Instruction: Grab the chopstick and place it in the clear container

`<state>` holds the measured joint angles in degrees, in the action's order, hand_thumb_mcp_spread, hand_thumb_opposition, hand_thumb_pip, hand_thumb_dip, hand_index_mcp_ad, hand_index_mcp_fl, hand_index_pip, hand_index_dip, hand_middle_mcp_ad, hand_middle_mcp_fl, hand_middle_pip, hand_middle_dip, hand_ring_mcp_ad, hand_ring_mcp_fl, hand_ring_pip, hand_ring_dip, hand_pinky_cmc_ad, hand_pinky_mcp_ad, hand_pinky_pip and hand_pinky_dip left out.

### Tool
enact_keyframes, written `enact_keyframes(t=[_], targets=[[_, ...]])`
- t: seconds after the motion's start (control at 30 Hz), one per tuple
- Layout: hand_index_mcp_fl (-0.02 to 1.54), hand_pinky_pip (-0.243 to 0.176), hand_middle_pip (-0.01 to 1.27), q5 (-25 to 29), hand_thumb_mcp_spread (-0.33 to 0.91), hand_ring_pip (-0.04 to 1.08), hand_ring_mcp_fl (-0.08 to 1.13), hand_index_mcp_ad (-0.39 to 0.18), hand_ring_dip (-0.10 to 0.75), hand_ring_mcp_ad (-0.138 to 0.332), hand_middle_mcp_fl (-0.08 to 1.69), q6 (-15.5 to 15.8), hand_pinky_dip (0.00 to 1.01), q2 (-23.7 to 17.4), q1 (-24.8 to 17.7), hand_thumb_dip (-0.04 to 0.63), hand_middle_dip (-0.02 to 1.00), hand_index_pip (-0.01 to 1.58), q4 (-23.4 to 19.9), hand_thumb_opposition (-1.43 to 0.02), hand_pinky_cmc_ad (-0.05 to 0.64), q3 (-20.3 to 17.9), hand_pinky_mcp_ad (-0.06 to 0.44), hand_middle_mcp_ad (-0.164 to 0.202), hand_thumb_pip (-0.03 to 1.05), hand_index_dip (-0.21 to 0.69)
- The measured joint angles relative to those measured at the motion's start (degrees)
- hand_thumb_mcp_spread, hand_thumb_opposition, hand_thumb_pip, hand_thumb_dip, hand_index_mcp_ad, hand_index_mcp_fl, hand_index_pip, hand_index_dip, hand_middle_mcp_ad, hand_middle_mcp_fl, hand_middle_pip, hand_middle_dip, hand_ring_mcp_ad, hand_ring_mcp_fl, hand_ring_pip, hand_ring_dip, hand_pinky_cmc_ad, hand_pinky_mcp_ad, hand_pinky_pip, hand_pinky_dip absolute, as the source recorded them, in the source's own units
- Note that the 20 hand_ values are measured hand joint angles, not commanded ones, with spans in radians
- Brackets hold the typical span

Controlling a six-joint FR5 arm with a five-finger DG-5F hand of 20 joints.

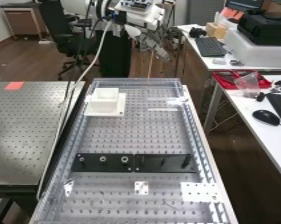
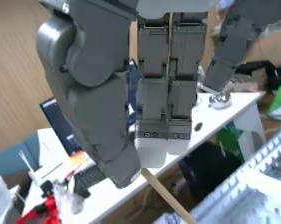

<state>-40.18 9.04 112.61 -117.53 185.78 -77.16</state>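
The hand point(image 1: 147, 37) is at the top of the high view, beyond the far end of the bench. A thin light-wood chopstick point(image 1: 150, 64) hangs nearly upright below it. In the wrist view the hand point(image 2: 104, 95) is bent round the chopstick point(image 2: 167, 196), which comes out past the thumb's tip and slants away; its upper part is partly hidden behind the thumb and fingers. A whitish square container point(image 1: 105, 101) stands on a white plate at the bench's far left; whether its walls are clear I cannot tell.
A perforated bench plate point(image 1: 137, 137) has low clear side rails and a black bar point(image 1: 134, 163) across it. White brackets lie on its near half. A side desk point(image 1: 257, 105) at the right holds a mouse and a red tray point(image 1: 230, 80).
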Motion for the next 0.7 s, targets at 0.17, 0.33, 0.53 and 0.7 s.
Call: enact_keyframes(t=[0.17, 0.33, 0.53, 0.7], targets=[[1.09, 0.143, 0.54, 0.03, 0.68, 0.08, 1.07, -0.089, 0.510, 0.007, 1.28, -5.42, 0.26, 4.31, 0.37, 0.222, 0.69, 0.81, 7.48, -1.10, 0.442, 5.88, 0.297, 0.059, 0.51, 0.065], [1.08, 0.147, 0.54, -0.16, 0.68, 0.08, 1.07, -0.089, 0.510, 0.007, 1.28, -9.23, 0.28, 7.31, 1.05, 0.222, 0.69, 0.80, 12.26, -1.10, 0.443, 9.84, 0.297, 0.058, 0.51, 0.079], [1.08, 0.147, 0.54, -0.23, 0.68, 0.08, 1.09, -0.091, 0.510, 0.005, 1.27, -17.15, 0.29, 11.84, 2.01, 0.222, 0.69, 0.79, 19.58, -1.10, 0.442, 16.02, 0.297, 0.061, 0.51, 0.087], [1.10, 0.143, 0.54, -0.22, 0.68, 0.08, 1.09, -0.087, 0.513, 0.003, 1.28, -23.94, 0.31, 16.26, 2.75, 0.222, 0.69, 0.78, 26.57, -1.10, 0.440, 22.12, 0.297, 0.058, 0.51, 0.094]])
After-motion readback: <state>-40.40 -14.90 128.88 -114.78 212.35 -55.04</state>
